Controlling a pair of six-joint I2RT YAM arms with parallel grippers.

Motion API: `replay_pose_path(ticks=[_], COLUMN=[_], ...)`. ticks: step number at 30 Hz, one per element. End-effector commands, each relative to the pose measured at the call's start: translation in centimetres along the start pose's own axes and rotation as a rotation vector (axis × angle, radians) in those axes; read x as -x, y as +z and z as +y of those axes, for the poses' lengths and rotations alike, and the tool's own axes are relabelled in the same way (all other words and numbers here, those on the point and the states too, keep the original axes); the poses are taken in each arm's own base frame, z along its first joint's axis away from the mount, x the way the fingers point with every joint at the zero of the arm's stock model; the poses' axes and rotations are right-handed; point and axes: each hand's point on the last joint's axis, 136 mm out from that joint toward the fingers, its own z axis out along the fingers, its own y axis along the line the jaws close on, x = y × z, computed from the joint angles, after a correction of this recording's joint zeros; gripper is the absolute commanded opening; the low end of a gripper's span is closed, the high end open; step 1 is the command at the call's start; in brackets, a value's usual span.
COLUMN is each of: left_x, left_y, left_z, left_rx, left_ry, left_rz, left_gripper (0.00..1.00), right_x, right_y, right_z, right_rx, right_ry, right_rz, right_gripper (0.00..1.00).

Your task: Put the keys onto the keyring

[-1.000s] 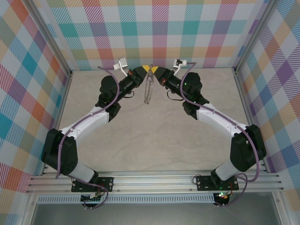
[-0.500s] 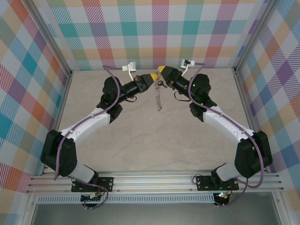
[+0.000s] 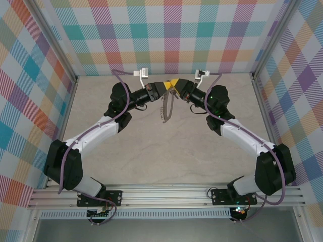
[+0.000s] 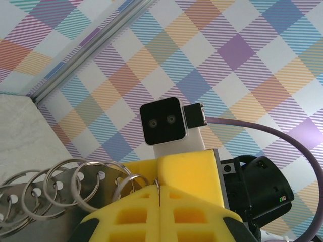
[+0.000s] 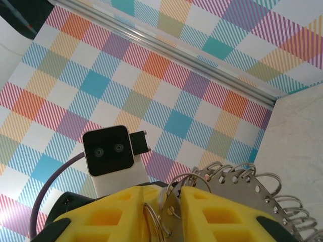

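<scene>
The keyring [image 3: 165, 108], a thin silver hoop edged with small loops, hangs above the table's far middle between the two arms. My left gripper [image 3: 163, 87] is shut on it, with one thin wire loop pinched between the yellow fingertips [image 4: 160, 185] and the other loops fanning out to the left [image 4: 48, 194]. My right gripper [image 3: 175, 83] meets it from the right. Its yellow fingers [image 5: 171, 201] stand slightly apart with the hoop's flat metal edge and some loops [image 5: 252, 189] loose between them. The keys are hidden.
Plaid walls close in the far end and both sides, with aluminium rails at their feet [image 3: 166, 74]. The marbled tabletop [image 3: 166, 151] lies below the hanging hoop. Each wrist camera [image 4: 164, 121] [image 5: 107, 150] sits close to the other gripper.
Both grippers shifted right with the hoop. The right gripper let go and drew slightly away, then came back against the left one and is closing on the hoop. The hoop swung a little.
</scene>
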Motion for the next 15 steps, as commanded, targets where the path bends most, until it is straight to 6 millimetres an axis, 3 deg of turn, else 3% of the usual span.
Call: replay_pose_path(ticks=[1,15], left_x=[1.6,1.3], left_y=[-0.6,-0.2], left_z=[-4.1,-2.9], left_rx=[-0.092,-0.075], left_ry=[0.105,0.085], left_rz=[-0.046,-0.044], left_gripper=[0.00,0.00], right_x=[-0.5,-1.0], right_y=[-0.7,-1.4], right_z=[0.9,1.6], right_rx=[0.042,0.062], right_ry=[-0.008,-0.013], right_rz=[0.019,0.031], right_gripper=[0.23,0.12])
